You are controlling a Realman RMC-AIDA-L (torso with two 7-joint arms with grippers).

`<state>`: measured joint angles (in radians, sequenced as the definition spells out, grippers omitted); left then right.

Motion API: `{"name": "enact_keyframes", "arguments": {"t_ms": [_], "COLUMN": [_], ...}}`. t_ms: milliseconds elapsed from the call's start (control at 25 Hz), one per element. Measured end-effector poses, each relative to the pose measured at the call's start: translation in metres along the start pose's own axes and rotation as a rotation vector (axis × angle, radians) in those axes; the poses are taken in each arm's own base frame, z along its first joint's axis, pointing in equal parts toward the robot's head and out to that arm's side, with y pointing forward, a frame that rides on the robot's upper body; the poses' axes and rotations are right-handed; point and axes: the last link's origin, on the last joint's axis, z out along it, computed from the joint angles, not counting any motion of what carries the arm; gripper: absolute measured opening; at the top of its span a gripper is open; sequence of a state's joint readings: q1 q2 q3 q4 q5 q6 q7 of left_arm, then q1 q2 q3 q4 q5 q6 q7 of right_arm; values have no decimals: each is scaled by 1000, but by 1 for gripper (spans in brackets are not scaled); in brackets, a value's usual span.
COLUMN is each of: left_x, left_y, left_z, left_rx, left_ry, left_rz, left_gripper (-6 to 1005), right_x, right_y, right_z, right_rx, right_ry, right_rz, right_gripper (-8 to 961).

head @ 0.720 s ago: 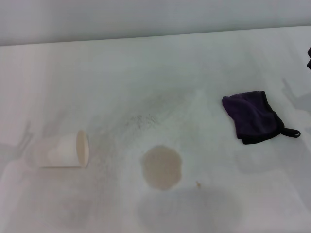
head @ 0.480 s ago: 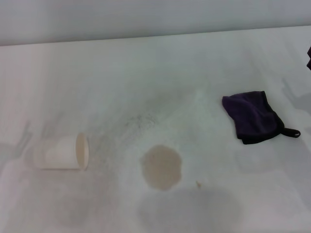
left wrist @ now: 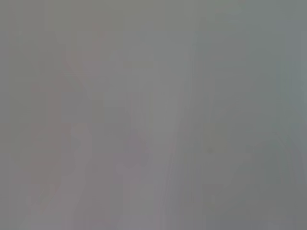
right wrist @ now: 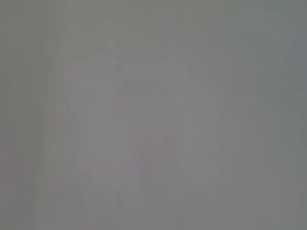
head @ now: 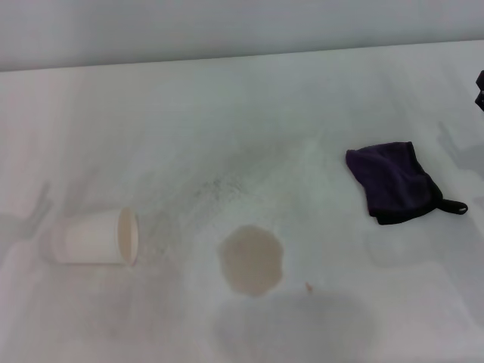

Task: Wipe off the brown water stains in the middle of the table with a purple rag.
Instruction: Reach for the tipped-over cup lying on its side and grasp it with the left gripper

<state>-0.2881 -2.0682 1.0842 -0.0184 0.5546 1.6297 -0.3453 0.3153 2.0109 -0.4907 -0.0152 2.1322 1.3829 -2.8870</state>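
— Where is the purple rag [head: 395, 183] lying?

— On the right side of the white surface [head: 249, 121], bunched flat, with its black edging along the near side and a small black loop poking out of its near right corner. Nothing is touching it.

— And the brown water stains [head: 252, 260]?

— One pale tan, roundish blotch near the middle of the surface, toward the near edge, well apart from the rag. A tiny brown speck [head: 308, 286] sits just to its right.

— Anything else on the surface?

— A white cup [head: 97, 237] tipped on its side at the left, its mouth turned toward the blotch, with a gap between them. Faint grey speckled smudges [head: 219, 185] trail across the surface beyond the stain.

— What about the claws?

— Only a dark sliver of the right claw [head: 480, 88] shows at the right edge of the head view, farther back than the rag and clear of it — whether it is spread or closed I cannot tell. The left claw does not appear anywhere. Both wrist views show only a featureless grey haze, so they add nothing.
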Motion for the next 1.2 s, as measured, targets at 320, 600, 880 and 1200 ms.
{"name": "enact_keyframes", "arguments": {"t_ms": [320, 600, 880, 1200], "left_x": [16, 33, 54, 83], "left_y": [-33, -53, -59, -52], "left_z": [12, 26, 42, 55], "left_rx": [-120, -287, -466, -651], "left_ry": [-50, -168, -346, -657], "left_rz": [-57, -100, -76, 145], "left_gripper": [893, 893, 893, 893], "right_x": [-3, -2, 1, 3], "right_y": [-8, -10, -11, -5], "right_z": [-1, -2, -5, -5], "right_rx": [58, 75, 130, 126], "right_ry": [-18, -19, -18, -14], "right_rz": [12, 29, 73, 96], "right_gripper": [875, 875, 875, 875]}}
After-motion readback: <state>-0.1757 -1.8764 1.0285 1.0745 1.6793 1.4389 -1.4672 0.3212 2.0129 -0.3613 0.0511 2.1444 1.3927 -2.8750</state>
